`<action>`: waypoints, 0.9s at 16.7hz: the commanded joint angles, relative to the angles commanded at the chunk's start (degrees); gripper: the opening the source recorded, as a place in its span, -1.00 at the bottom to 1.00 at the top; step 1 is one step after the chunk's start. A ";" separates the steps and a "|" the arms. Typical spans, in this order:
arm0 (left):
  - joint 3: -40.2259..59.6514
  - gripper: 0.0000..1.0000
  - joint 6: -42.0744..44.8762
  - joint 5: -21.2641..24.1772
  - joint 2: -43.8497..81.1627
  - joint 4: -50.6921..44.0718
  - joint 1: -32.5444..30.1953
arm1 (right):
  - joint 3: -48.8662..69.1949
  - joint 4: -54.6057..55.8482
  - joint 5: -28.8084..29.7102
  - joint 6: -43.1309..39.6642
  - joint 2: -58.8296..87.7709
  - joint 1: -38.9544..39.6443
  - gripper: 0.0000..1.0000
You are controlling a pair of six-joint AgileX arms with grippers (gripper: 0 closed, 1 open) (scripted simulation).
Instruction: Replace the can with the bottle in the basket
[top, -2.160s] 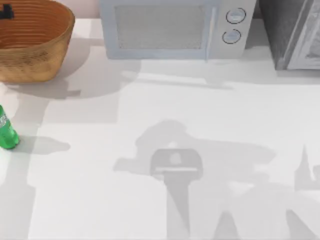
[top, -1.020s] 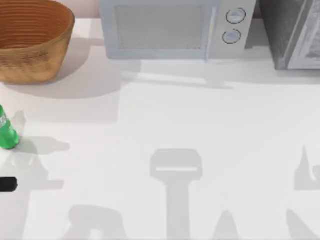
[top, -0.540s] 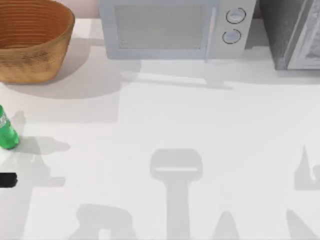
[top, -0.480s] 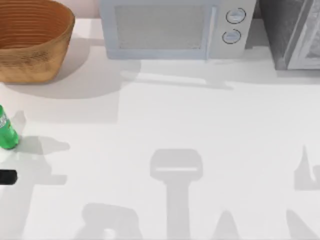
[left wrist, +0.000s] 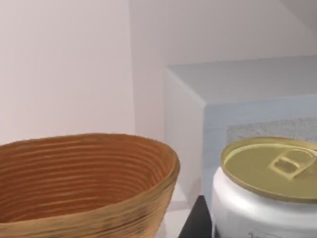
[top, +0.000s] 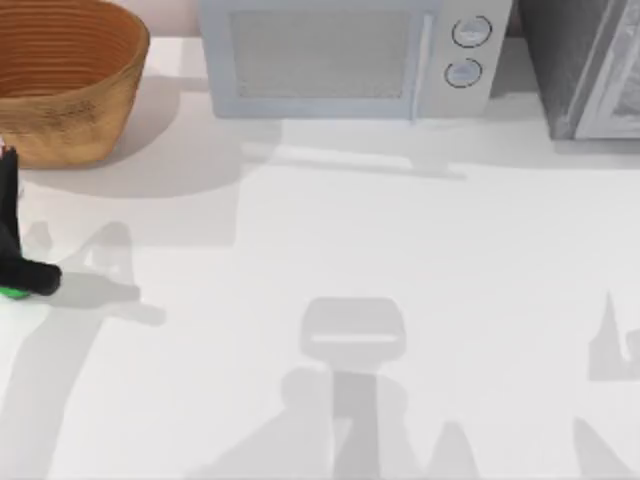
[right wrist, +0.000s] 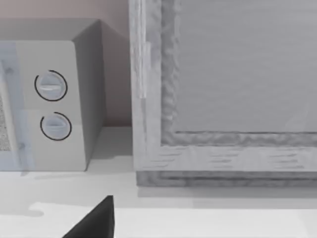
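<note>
Since half a second ago the left arm has swung up along the counter's (top: 330, 220) left edge: its dark link, which lay lower on that edge, now stands over the green bottle (top: 14, 293), covering all but a sliver of green at the base. One bottle, one can and one basket can be counted. The wicker basket (top: 95, 120) sits at the far left corner of the counter, well apart from the bottle, and its ribbed orange-brown inside holds nothing that can be seen from above. In the left wrist view the white can (left wrist: 257, 208), with its dull gold top and pull tab, rides close under the camera, a dark finger (left wrist: 195, 223) of the left tool just beside it; the basket rim (left wrist: 124, 144) lies beyond and lower. The can looks carried in the left tool, though the grip itself is out of sight, so whether those fingers are clamped cannot be told. One grey microwave (top: 340, 60) with two round dials stands at the back, and one grey cabinet (top: 585, 65) to its right. A dark tip of the right tool (right wrist: 96, 223) points toward that cabinet (right wrist: 223, 89); its state cannot be told either.
</note>
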 joint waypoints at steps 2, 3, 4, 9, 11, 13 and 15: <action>2.35 -1.00 0.10 1.98 6.13 3.35 -0.90 | 0.00 0.00 0.00 0.00 0.00 0.00 1.00; 3.47 -1.00 0.15 2.94 9.12 4.97 -1.34 | 0.00 0.00 0.00 0.00 0.00 0.00 1.00; 4.54 -1.00 0.20 3.88 12.04 6.54 -1.78 | 0.00 0.00 0.00 0.00 0.00 0.00 1.00; 9.75 -1.00 0.46 8.69 25.88 14.32 -4.12 | 0.00 0.00 0.00 0.00 0.00 0.00 1.00; 11.77 -1.00 0.50 10.66 30.93 17.39 -5.11 | 0.00 0.00 0.00 0.00 0.00 0.00 1.00; 13.71 -1.00 0.49 12.60 35.76 20.39 -6.04 | 0.00 0.00 0.00 0.00 0.00 0.00 1.00; 15.53 -1.00 0.44 14.49 40.44 23.27 -6.88 | 0.00 0.00 0.00 0.00 0.00 0.00 1.00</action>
